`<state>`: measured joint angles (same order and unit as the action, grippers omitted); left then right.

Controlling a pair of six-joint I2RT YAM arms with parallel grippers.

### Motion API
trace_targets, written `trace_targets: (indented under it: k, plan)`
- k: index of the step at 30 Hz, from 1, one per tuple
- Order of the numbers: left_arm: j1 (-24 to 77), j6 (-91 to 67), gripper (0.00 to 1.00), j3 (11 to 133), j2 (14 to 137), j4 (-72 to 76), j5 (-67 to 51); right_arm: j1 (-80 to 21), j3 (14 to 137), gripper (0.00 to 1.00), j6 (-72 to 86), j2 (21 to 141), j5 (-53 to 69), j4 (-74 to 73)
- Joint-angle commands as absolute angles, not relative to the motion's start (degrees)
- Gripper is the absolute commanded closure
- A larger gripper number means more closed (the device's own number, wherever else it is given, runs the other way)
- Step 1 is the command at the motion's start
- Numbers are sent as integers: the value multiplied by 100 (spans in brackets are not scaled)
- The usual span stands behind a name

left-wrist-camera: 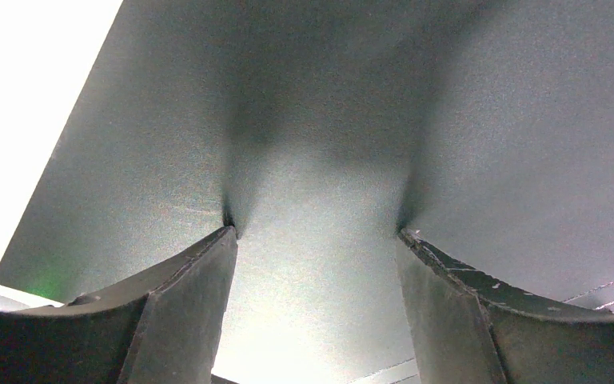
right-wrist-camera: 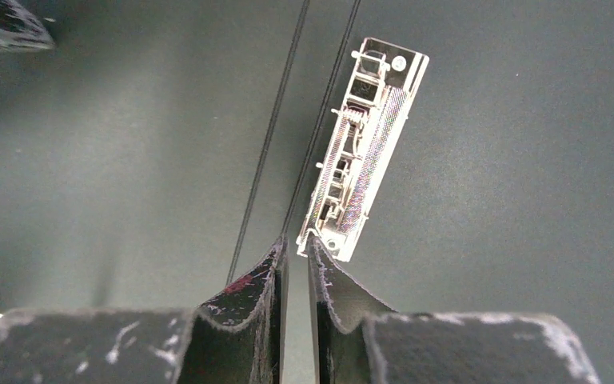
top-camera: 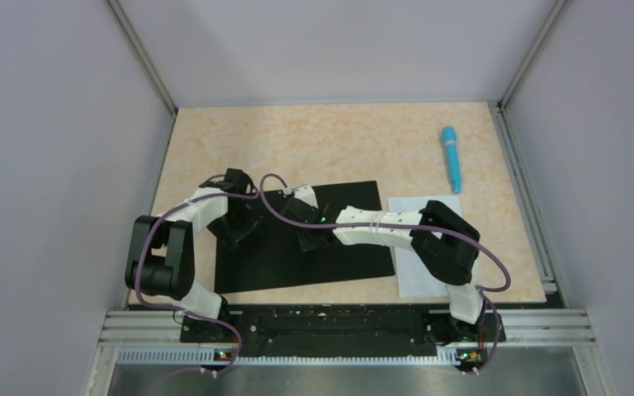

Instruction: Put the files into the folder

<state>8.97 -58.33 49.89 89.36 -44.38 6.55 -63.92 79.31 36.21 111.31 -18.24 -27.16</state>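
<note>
Fingers (right-wrist-camera: 252, 300) of right gripper (right-wrist-camera: 296, 242) nearly together over matte-black folder (top-camera: 347, 264), silver clip (right-wrist-camera: 365, 144)

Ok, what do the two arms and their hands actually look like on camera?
Both the left arm and right arm alternate white links with black joints, and a purple cable loops along each. The left hand and right hand have black wedge-shaped fingers, scuffed with pale scratches; one right finger shows a reddish smudge.

Beige marbled tabletop (top-camera: 338, 140) at centre frame. Plain pale grey enclosure: back wall (top-camera: 338, 49) on top, left wall (top-camera: 49, 165), right wall (top-camera: 603, 206). Aluminium posts (top-camera: 142, 56) in both upper corners. Slotted rail (top-camera: 140, 326) along the bottom, metal sheet (top-camera: 338, 381) below. Light is even and diffuse.
</note>
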Motion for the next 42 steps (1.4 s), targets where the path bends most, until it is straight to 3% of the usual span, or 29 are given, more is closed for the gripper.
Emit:
trace_targets:
  k: [1, 29, 42]
  plan:
    - [853, -5915, 23, 4624, 9344, -3942, 1151, -6358, 8217, 86, 3577, 11297, -1828, -2830]
    - [802, -5897, 22, 4706, 9369, -3970, 1125, -6472, 8240, 91, 3540, 11623, -2217, -3373]
    - [739, -5880, 22, 4780, 9437, -4016, 1078, -6677, 7968, 97, 3550, 12000, -3169, -4058]
